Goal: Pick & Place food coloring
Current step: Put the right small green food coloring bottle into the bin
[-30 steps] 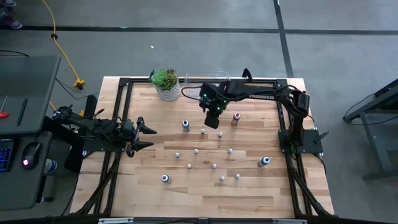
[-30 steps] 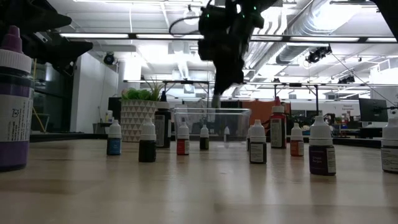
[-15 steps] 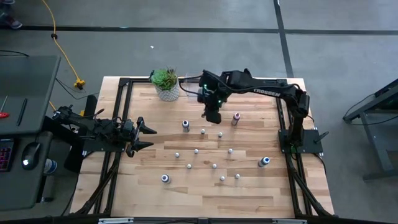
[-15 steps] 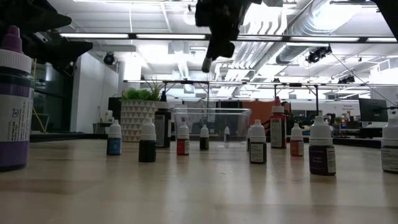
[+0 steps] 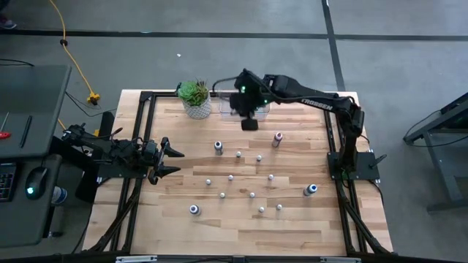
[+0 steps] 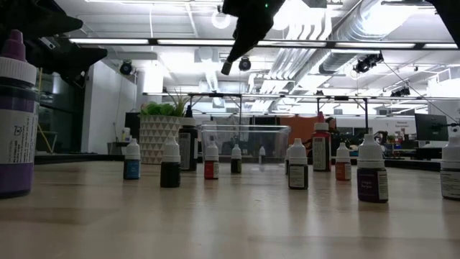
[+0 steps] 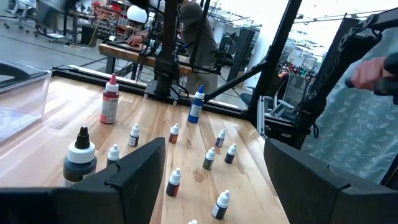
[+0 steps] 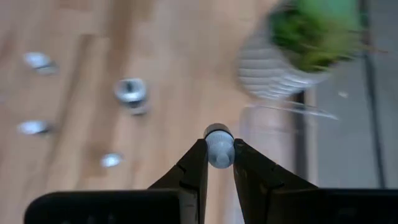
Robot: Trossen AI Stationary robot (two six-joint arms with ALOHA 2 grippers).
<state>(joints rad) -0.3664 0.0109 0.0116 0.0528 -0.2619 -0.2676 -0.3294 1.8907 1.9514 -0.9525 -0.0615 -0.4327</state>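
Near the table's (image 5: 175,219) twelve o'clock edge, high above the wood, my right claw (image 5: 249,123) pinches a small pale food coloring bottle (image 8: 218,149) between its two fingers (image 8: 194,168), closed tight on the bottle's body with the rounded cap showing just past the tips. In the high view the claw hangs at the near rim of the clear plastic bin (image 5: 219,95), which sits beside the green potted plant (image 5: 194,98) at about eleven o'clock. From table level the claw (image 6: 227,68) is far above the bottles and tilted.

The other food coloring bottles stand scattered across the middle of the table: a red-topped one (image 5: 277,138) at about two o'clock, a black-topped one (image 5: 218,147) near the centre, a blue-topped one (image 5: 311,190) at about four o'clock, and one more (image 5: 194,210) at about seven, with tiny pale ones (image 5: 252,194) dotted between them, all upright and apart from each other.

My left claw (image 5: 170,160) waits at the nine o'clock edge, its fingers (image 7: 134,177) spread wide with nothing between them.
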